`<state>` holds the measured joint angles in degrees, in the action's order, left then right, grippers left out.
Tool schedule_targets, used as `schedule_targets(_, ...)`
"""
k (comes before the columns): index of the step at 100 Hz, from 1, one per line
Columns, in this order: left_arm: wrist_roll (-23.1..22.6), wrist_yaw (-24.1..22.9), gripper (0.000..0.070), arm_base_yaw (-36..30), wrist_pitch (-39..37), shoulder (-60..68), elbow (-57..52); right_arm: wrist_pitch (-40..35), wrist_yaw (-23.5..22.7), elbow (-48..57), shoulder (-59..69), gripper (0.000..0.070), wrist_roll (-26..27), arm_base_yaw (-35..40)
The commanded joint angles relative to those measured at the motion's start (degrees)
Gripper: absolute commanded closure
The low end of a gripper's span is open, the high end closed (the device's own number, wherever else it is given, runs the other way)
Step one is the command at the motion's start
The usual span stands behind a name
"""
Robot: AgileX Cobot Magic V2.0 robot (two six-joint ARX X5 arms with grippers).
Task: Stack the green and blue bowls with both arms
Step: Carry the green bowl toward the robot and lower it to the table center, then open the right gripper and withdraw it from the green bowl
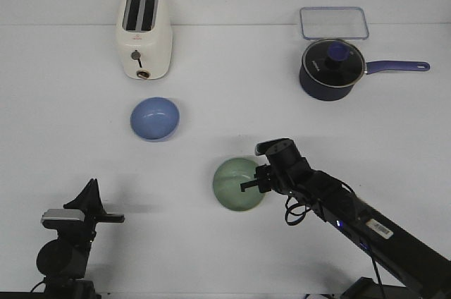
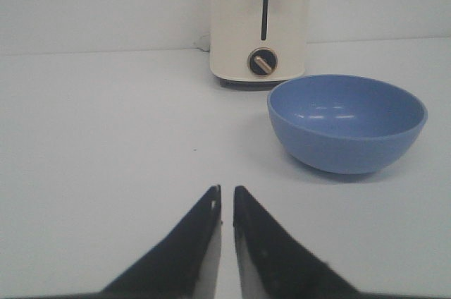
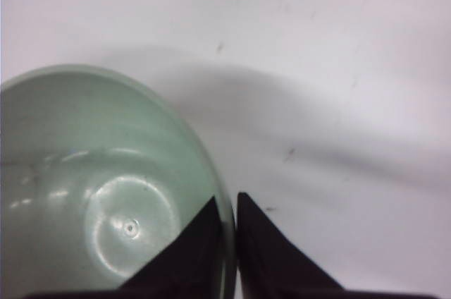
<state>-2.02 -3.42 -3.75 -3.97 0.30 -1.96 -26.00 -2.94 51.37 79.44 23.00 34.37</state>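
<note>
The step in hand looks like the setting down of the green bowl (image 1: 239,183), which sits low and just right of centre in the front view. The right gripper (image 1: 248,186) is at its right-hand rim; in the right wrist view the two black fingers (image 3: 194,246) straddle the rim, one inside the bowl and one outside, with only the thin wall between them, so the gripper appears pinched on the rim. The bowl seems to move with the gripper just above the desk (image 1: 63,101), not yet released.

The blue bowl (image 1: 154,118) stands left of centre in the front view, well apart from the green one, just below the toaster (image 1: 144,34). The left gripper (image 1: 111,218) waits in the lower left corner, its fingers drawn together with only a sliver between them, holding nothing; its wrist view shows the blue bowl ahead and to one side.

My judgement: the next move calls for the right gripper to open and back off, leaving the green bowl on the desk.

Both bowls are round, smooth and thin-walled with a soft sheen; the green one shows a faint ring and small dimple at its base. The desk is plain matte white.
</note>
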Motion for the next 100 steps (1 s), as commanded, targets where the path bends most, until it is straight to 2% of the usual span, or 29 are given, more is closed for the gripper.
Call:
schedule_targets(1,0.13,0.04,0.0687,0.09,-0.81,-0.11,1.16,0.68,0.07,0.61,1.84,0.0700,0.98,0.72)
schedule_targets(15,0.11,0.04,0.0687,0.09,-0.81,-0.11,1.16,0.52,0.24,0.61,2.80,0.0699,0.96,0.90)
schedule_targets(20,0.13,0.04,0.0687,0.09,-0.81,-0.11,1.16,0.52,0.20,0.61,2.80,0.0668,0.94,0.94)
schedule_targets(25,0.13,0.04,0.0687,0.09,-0.81,-0.11,1.16,0.37,0.13,0.61,2.80,0.0574,0.96,0.92)
schedule_targets(34,0.13,0.04,0.0687,0.09,-0.79,-0.11,1.16,0.17,0.13,0.63,2.75,0.0319,0.96,0.92)
schedule_targets(38,0.13,0.04,0.0687,0.09,-0.81,-0.11,1.16,0.24,0.15,0.68,2.56,0.0266,0.94,0.90)
schedule_targets(54,0.13,0.04,0.0687,0.09,-0.81,-0.11,1.16,2.01,-0.04,0.70,-3.19,0.0266,-0.96,-0.20)
schedule_targets(67,0.13,0.04,0.0687,0.09,-0.81,-0.11,1.16,0.92,0.63,0.66,-13.79,0.0267,-5.64,-0.11)
schedule_targets(81,0.13,0.04,0.0687,0.09,-0.81,-0.11,1.16,-0.59,6.54,-2.45,-27.69,0.0273,-7.04,2.40)
schedule_targets(92,0.13,0.04,0.0687,0.09,-0.81,-0.11,1.16,0.39,11.96,-8.57,-39.19,0.0273,-7.06,5.79)
schedule_targets(100,0.13,0.04,0.0687,0.09,-0.81,-0.11,1.16,1.62,13.90,-13.94,-46.60,0.0273,-7.74,8.37)
